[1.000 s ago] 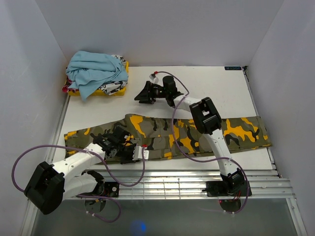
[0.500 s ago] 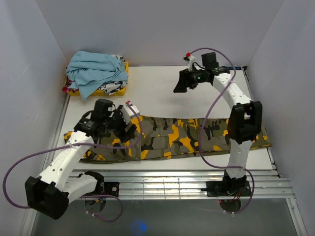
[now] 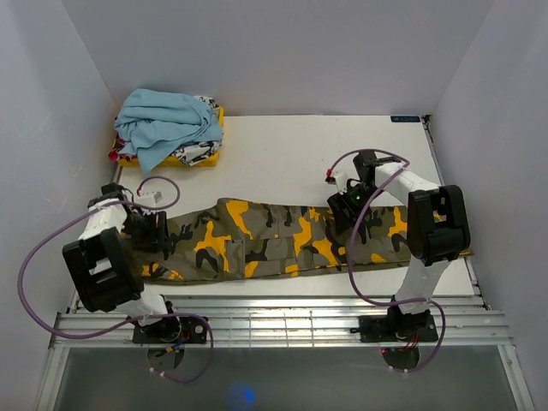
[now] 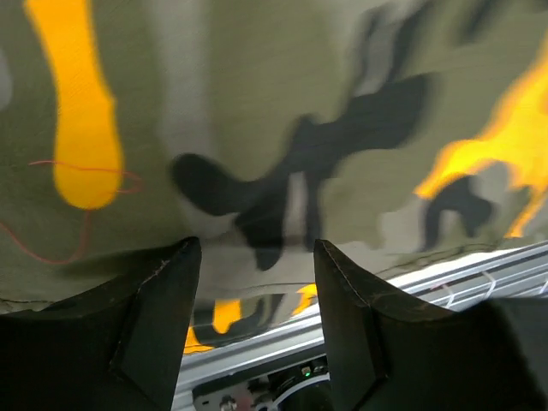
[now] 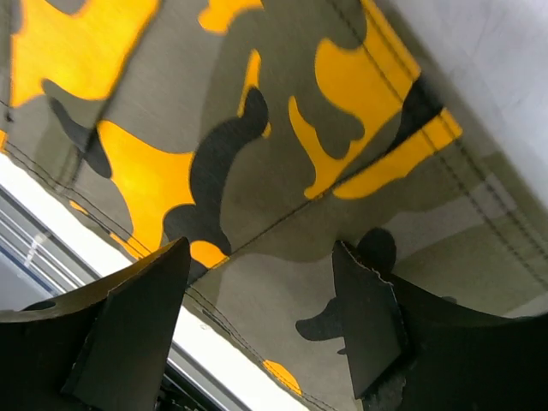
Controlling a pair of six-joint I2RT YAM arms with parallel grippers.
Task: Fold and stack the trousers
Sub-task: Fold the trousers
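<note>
Trousers point(image 3: 274, 244) fill most of both wrist views at close range, and the left one is blurred. The left hand point(image 4: 255, 247) is spread partway with cloth and the table's metal edge behind the gap and grips nothing; whether its fingertips touch the cloth is unclear. The right hand point(image 5: 261, 247) gapes likewise, empty, above the print. Seen from overhead, both arms cover parts of the garment. It lies flat at full length along the tabletop's point(image 3: 282, 163) near edge, olive with orange-yellow and black blotches. A light blue garment point(image 3: 167, 120) is heaped at the tabletop's far left corner.
</note>
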